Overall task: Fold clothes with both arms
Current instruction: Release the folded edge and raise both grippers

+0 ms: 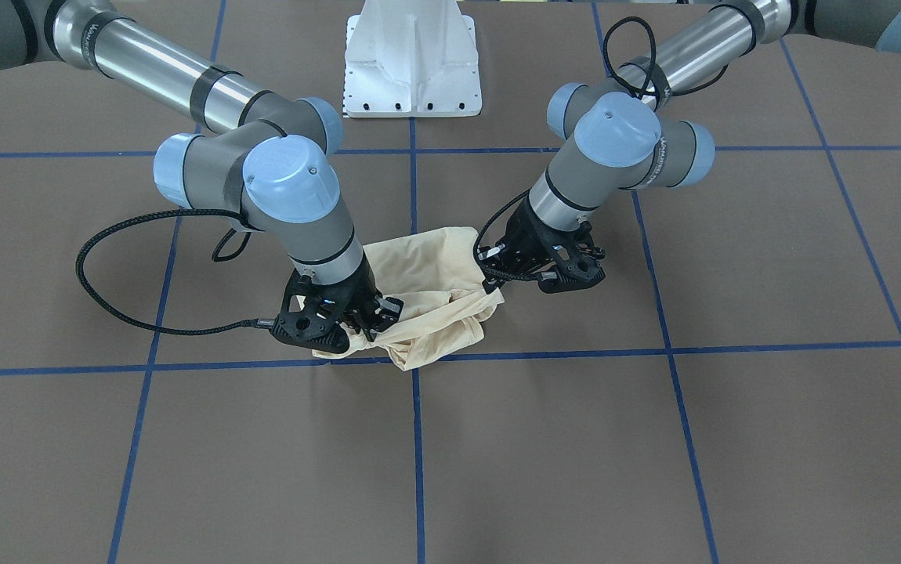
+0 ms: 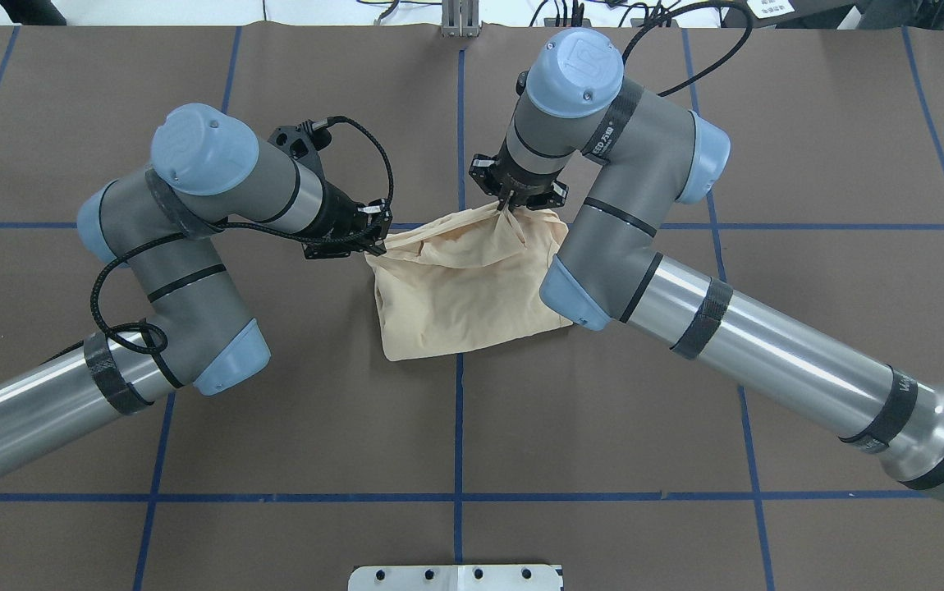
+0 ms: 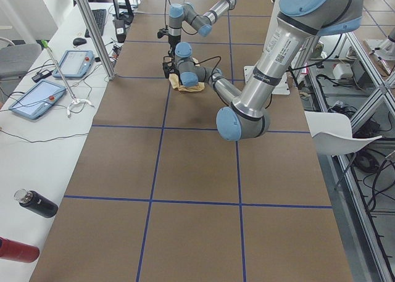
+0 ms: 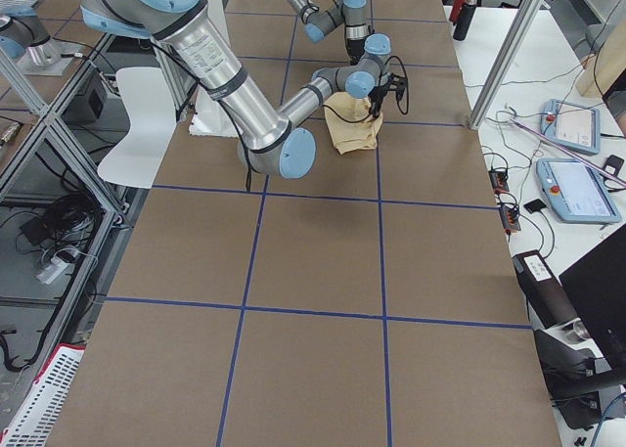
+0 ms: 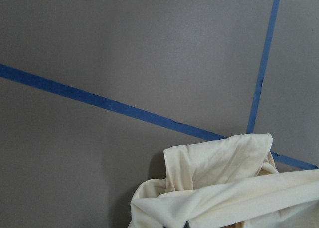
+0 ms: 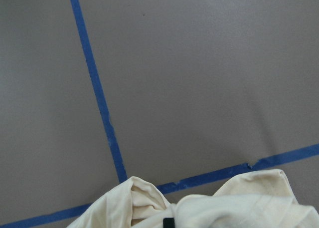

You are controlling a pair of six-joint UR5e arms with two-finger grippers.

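Cream shirt (image 2: 464, 287) lies bunched in a rough rectangle mid-table (image 2: 275, 410), over the crossing of the blue tape lines (image 2: 458, 427); no print shows. Right gripper (image 2: 509, 206) points down on the shirt's far edge, jaws pinched together on a peak of fabric that is pulled up to them. Left gripper (image 2: 373, 236) comes in low at the shirt's far-left corner, fingers closed on the cloth there, tips partly buried in folds. The far edge runs crumpled between both grippers; the near edge rests flat on the table.
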